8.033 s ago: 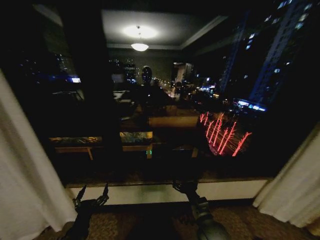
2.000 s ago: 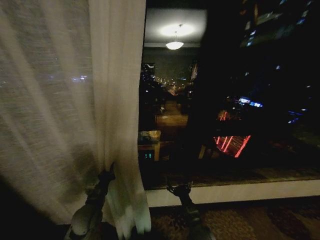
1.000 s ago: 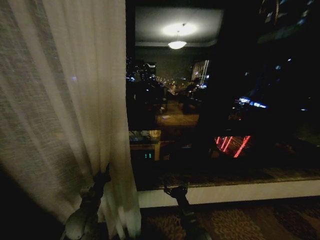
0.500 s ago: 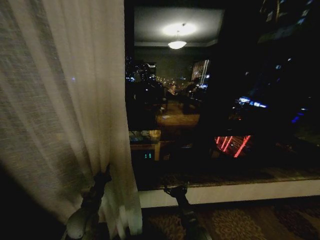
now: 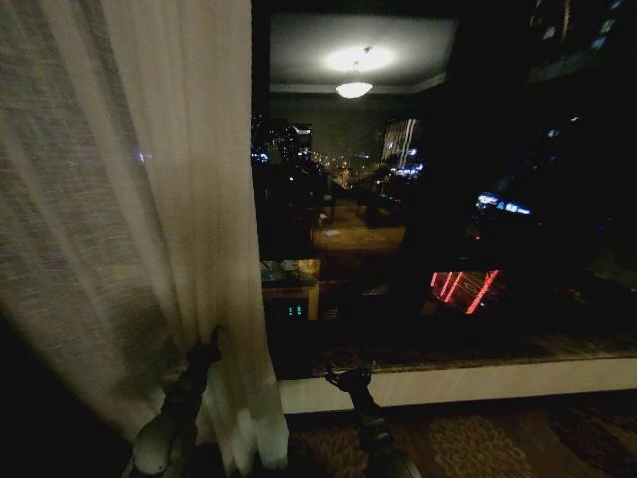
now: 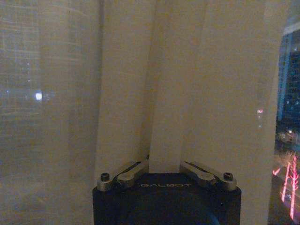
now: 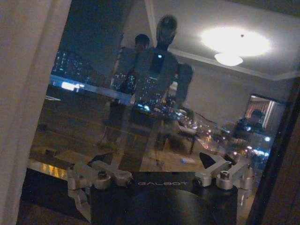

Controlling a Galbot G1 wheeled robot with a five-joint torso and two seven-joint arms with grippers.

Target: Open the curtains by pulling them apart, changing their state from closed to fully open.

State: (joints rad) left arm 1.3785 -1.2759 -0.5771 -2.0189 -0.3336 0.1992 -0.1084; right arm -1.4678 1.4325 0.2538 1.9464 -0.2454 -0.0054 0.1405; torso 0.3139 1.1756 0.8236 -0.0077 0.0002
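A sheer cream-white curtain (image 5: 129,199) hangs over the left part of the dark window, its inner edge just left of the middle. My left gripper (image 5: 204,351) is low against that panel. In the left wrist view the gripper (image 6: 164,165) is shut on a vertical fold of the curtain (image 6: 140,84), with pleated fabric all around it. My right gripper (image 5: 348,376) is held low in front of the window ledge, open and holding nothing. In the right wrist view it (image 7: 154,161) faces the glass, and the curtain's edge (image 7: 28,70) is beside it.
The bare window glass (image 5: 478,199) is dark, showing city lights and a reflected ceiling lamp (image 5: 355,88). My own reflection (image 7: 161,61) stands in the glass. A pale window ledge (image 5: 468,380) runs along the bottom, with patterned carpet (image 5: 478,438) below.
Over the last two seconds the curtain's inner edge has shifted left with my left gripper on it, baring more glass. In the last half second almost nothing has moved.
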